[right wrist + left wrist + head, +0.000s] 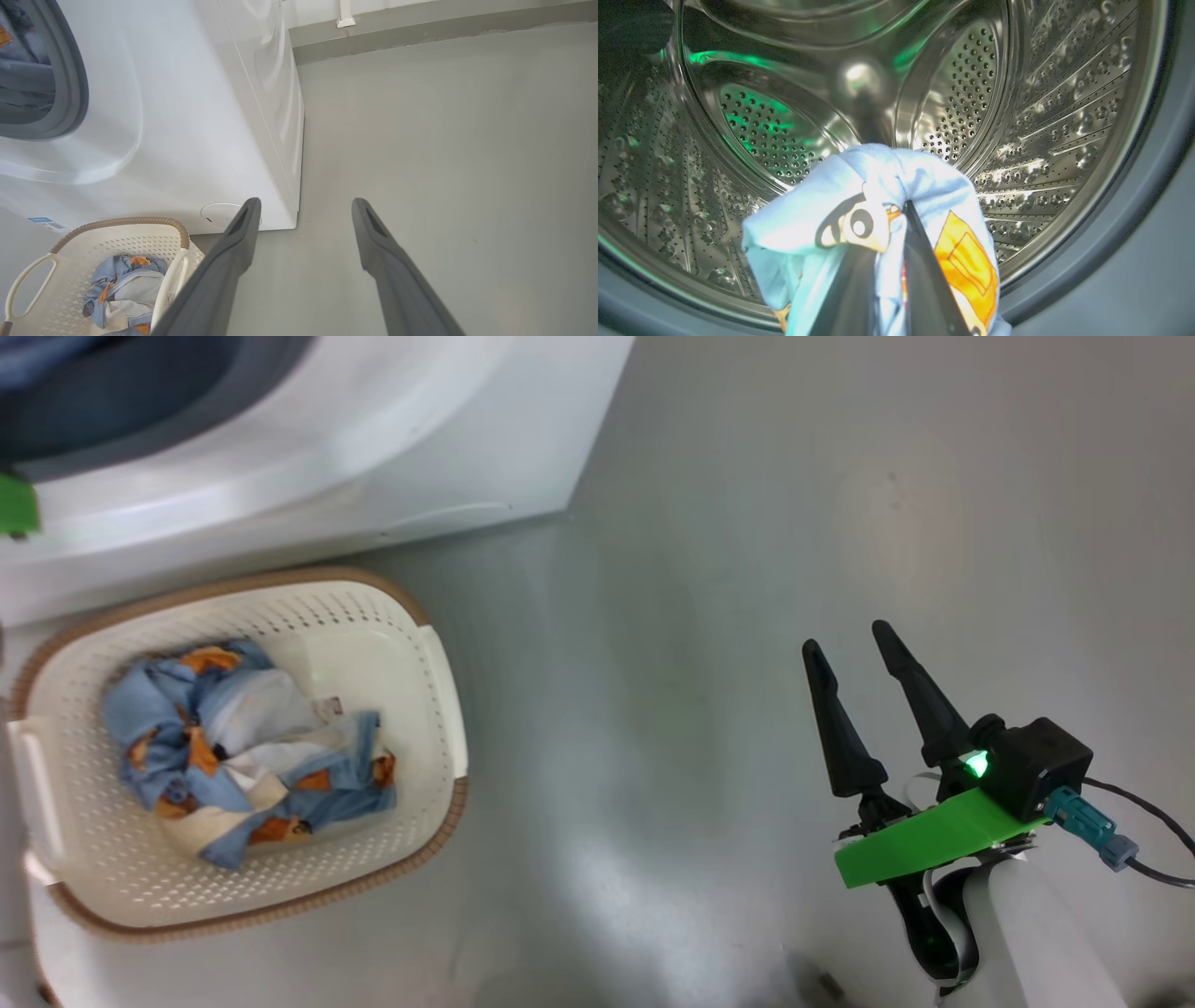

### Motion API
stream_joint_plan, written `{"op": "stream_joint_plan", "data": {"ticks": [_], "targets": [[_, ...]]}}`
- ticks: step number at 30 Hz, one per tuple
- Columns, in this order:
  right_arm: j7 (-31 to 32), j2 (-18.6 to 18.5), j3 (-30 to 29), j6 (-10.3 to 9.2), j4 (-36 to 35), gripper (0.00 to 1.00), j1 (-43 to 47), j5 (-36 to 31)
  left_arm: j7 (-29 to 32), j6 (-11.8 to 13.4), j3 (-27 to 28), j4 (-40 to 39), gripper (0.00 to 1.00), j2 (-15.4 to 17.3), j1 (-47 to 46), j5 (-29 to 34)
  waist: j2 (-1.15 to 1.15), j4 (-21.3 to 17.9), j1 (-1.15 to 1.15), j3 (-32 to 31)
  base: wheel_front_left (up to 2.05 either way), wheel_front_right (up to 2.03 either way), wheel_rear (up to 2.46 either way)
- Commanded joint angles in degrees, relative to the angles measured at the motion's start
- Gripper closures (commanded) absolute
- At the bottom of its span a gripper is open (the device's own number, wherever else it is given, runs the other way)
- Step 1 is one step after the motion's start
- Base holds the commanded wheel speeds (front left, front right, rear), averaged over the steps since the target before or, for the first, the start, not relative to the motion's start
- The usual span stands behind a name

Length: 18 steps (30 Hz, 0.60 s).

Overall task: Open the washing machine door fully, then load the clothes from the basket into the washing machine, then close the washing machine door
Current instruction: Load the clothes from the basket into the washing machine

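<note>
One sticker on washing machine, txt unreadable; L gripper pinches clothes.

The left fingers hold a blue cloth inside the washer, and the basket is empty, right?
Not quite. The basket isn't empty: the head view shows a pile of clothes in it. The rest is right: the left fingers are shut on a blue cloth inside the washer.

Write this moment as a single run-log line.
left gripper: shut on light blue cartoon-print garment, at mouth of perforated steel drum | right gripper: open, over grey floor | cream-white perforated plastic basket: holds more blue printed clothes
</note>
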Motion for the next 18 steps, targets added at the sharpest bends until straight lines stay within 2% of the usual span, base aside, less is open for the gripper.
{"op": "stream_joint_plan", "data": {"ticks": [1, 10, 18], "targets": [[-0.3, 0.0, 1.4, 0.09, -1.1, 0.0, 0.2, 0.5, -0.3, -0.2, 0.8, -0.8, 1.0, 3.0, -1.3, -0.1, 0.0, -2.2, 0.0, 2.9, 0.0, 0.0, 0.0], [-0.3, 0.0, 2.8, 0.09, -1.1, 0.0, -0.3, 2.2, 1.6, -0.2, -3.8, 10.4, 1.0, 7.9, -16.4, -1.6, 0.0, -4.4, 0.0, 7.4, 0.0, 0.0, 0.0], [-0.3, 0.0, 4.5, 0.09, -0.3, 0.0, 0.3, 3.8, 6.3, -0.2, -8.0, 17.9, 1.0, 9.9, -25.3, -3.6, 0.0, -6.0, 0.0, 8.8, 0.0, 0.0, 0.0]]}}
